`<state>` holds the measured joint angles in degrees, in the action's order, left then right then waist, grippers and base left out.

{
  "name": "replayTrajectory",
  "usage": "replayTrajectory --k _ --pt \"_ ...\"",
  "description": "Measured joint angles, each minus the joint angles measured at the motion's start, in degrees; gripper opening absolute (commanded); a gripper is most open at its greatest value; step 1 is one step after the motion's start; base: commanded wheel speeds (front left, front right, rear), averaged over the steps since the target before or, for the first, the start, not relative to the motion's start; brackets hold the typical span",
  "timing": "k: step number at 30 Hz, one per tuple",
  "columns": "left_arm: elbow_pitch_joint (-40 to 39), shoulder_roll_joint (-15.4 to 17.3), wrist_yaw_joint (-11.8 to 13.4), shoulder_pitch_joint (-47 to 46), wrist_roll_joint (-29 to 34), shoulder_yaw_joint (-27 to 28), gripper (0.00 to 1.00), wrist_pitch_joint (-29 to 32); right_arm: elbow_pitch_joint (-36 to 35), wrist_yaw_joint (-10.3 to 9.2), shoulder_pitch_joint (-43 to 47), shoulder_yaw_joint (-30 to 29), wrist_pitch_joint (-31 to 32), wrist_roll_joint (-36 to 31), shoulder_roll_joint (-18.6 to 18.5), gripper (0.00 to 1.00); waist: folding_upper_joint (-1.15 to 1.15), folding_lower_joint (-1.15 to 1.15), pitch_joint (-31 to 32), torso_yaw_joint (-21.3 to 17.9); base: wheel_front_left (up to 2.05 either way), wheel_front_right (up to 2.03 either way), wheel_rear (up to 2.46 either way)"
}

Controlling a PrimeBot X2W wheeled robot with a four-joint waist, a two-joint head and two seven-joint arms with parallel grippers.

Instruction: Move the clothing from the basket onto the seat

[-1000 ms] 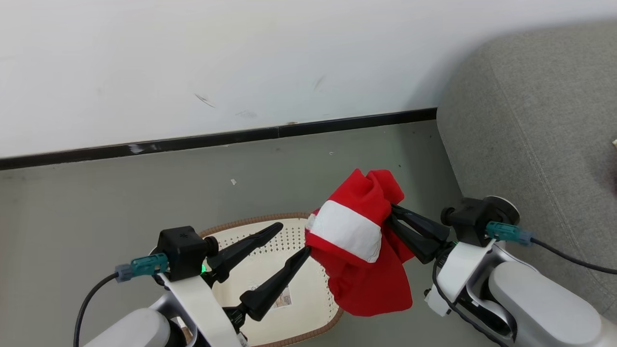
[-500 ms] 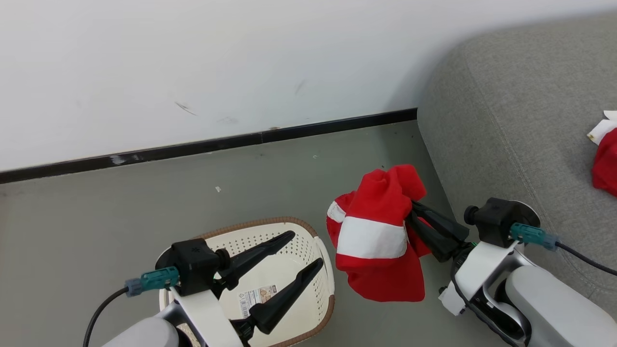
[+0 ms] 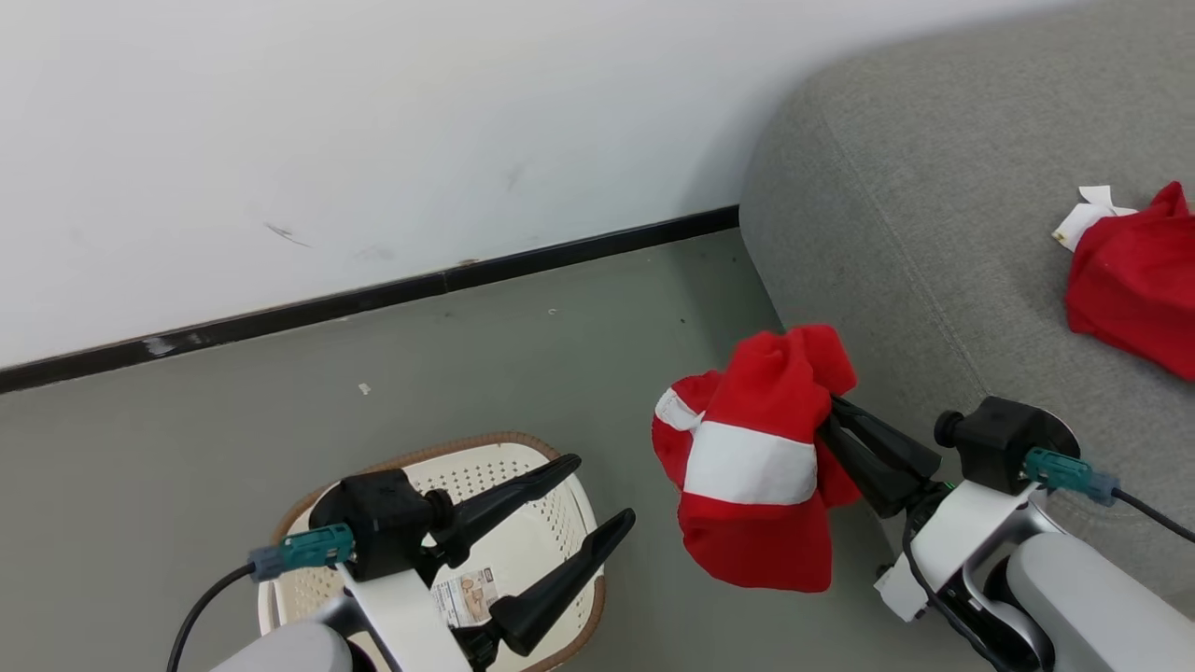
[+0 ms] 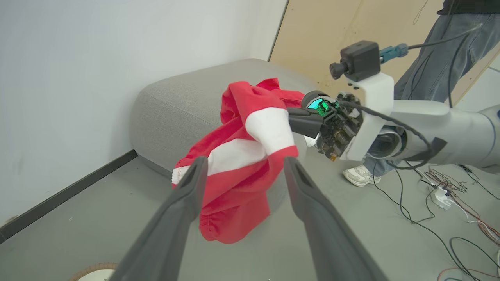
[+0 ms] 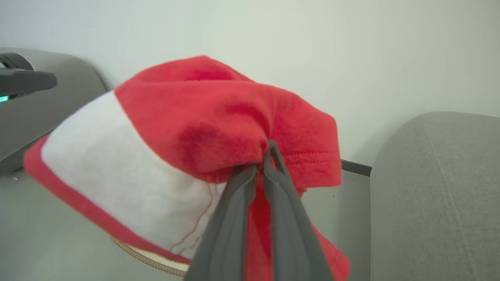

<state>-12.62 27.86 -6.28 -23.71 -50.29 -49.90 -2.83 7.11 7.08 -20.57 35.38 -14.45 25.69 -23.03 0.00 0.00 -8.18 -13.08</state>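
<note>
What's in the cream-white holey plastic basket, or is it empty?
Looks empty: the cream-white perforated plastic basket shows a bare bottom and paper label; the left gripper hides part.

Right end effector (image 5: 261, 164) pinching red clothing (image 5: 218, 125); seat (image 5: 433, 187) beside.

The left hand (image 3: 600, 486) and right hand (image 3: 834, 413) each carry two long tapering black fingers (image 3: 509, 492), a white bracket (image 3: 397, 611), a black camera block (image 3: 373, 509) with teal plug (image 3: 317, 548) and dark cable (image 3: 1156, 517); forearms (image 3: 1092, 597) rounded, pale grey
</note>
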Motion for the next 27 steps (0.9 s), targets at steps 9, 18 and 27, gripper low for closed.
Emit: replayTrajectory --k 9,18,27 --pt "-1.0 0.16 0.0 0.0 0.01 0.26 1.0 -0.36 -1.18 0.0 2.35 -3.91 0.0 -0.05 -0.12 0.0 0.0 0.0 -0.08 -4.1 0.0 0.0 0.0" --pt "-2.09 0.58 0.1 0.01 0.21 0.42 1.0 -0.77 -2.25 0.0 4.74 -5.64 0.0 -0.15 -0.11 0.0 0.0 0.0 -0.38 -8.04 0.0 0.0 0.0" --pt "-3.01 0.99 1.19 0.92 0.25 0.75 1.0 -0.79 -3.21 0.0 6.11 -6.73 0.0 1.31 0.8 0.0 0.0 0.0 -0.69 -11.25 0.0 0.0 0.0"
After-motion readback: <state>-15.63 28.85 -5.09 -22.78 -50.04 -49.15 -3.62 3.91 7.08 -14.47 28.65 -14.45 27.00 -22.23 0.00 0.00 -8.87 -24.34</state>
